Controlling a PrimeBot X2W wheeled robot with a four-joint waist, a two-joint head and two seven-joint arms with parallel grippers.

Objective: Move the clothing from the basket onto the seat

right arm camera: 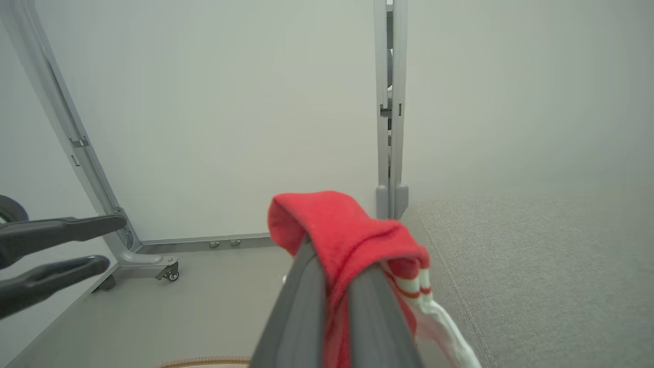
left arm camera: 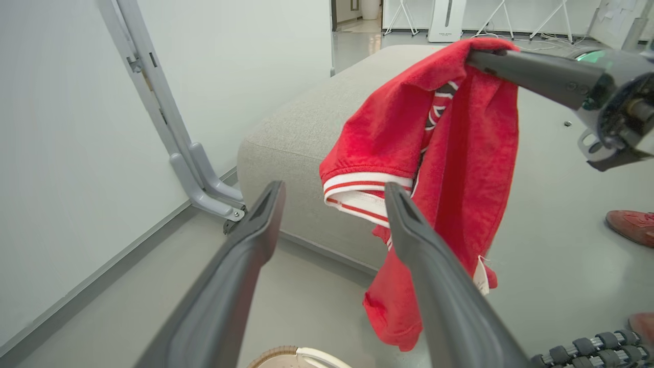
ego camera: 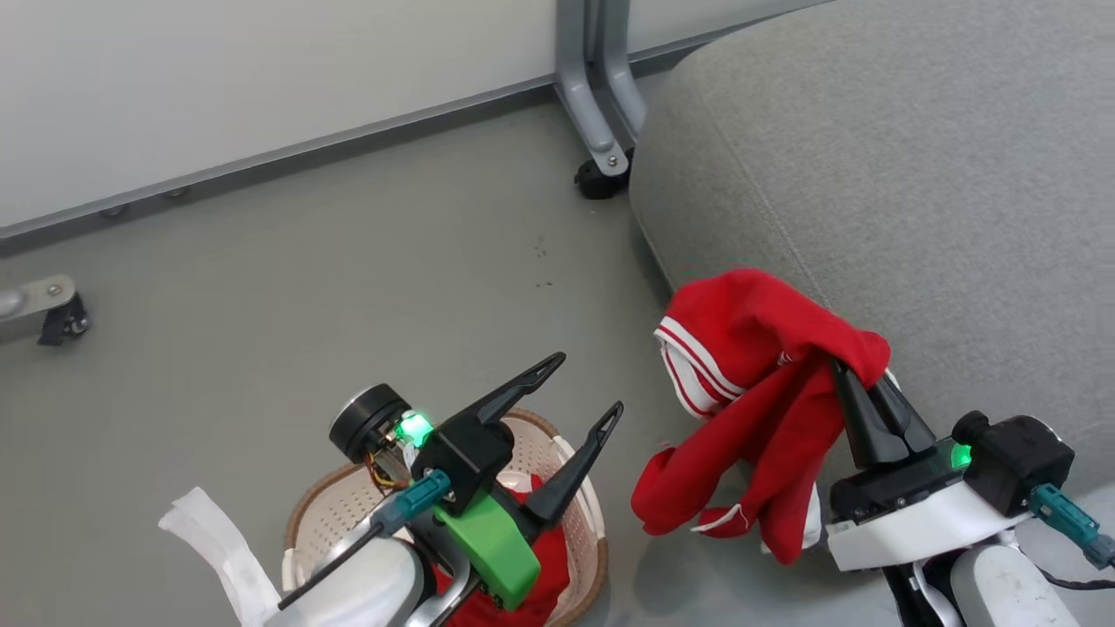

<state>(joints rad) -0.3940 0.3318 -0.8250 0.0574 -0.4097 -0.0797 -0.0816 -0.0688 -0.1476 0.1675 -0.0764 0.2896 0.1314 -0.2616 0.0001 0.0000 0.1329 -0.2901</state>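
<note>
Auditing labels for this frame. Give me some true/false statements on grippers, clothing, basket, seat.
1. The right gripper is shut on a red garment. True.
2. The left gripper holds clothing. False: it is open and empty, above the basket.
3. The basket is empty. False: a second red garment lies in it.
4. The red garment hangs in the air by the seat, not laid on it. True.
</note>
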